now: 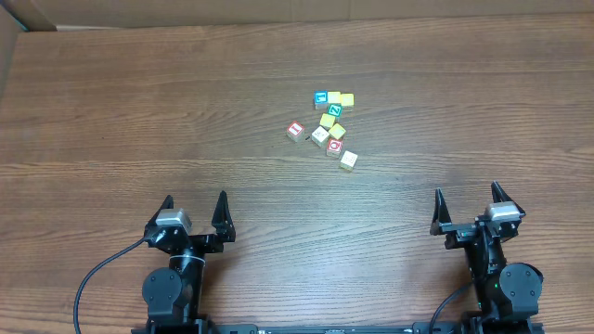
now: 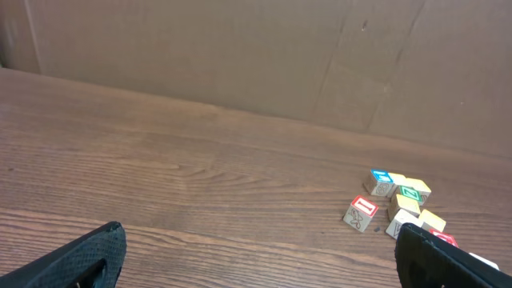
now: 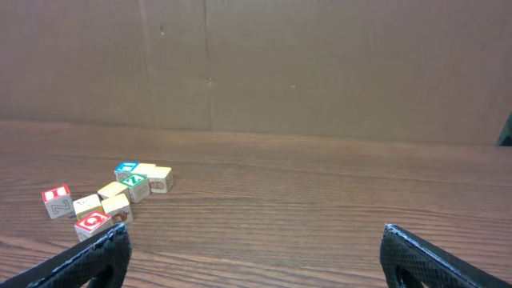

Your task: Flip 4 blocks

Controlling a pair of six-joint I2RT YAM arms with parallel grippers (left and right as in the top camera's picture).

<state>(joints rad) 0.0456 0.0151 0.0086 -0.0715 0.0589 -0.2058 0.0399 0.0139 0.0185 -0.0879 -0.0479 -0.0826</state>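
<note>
Blocks (image 1: 320, 135) sit clustered mid-worktop (image 1: 139, 111), with the blue-printed cube (image 1: 321, 97) and green-printed cube (image 1: 335, 110) crowding their far side. I see my left hand (image 1: 195, 202) and right hand (image 1: 466, 192) both spread wide, empty, well apart from them.

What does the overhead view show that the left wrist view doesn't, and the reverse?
Only overhead: the right gripper, open, and the whole block cluster unobstructed, out to the cream block at its near-right end. Only left wrist: the cardboard wall face-on; its own finger covers the cluster's near edge. Both: the open left gripper, the blue cube, the green cube and the red block on the cluster's left.
</note>
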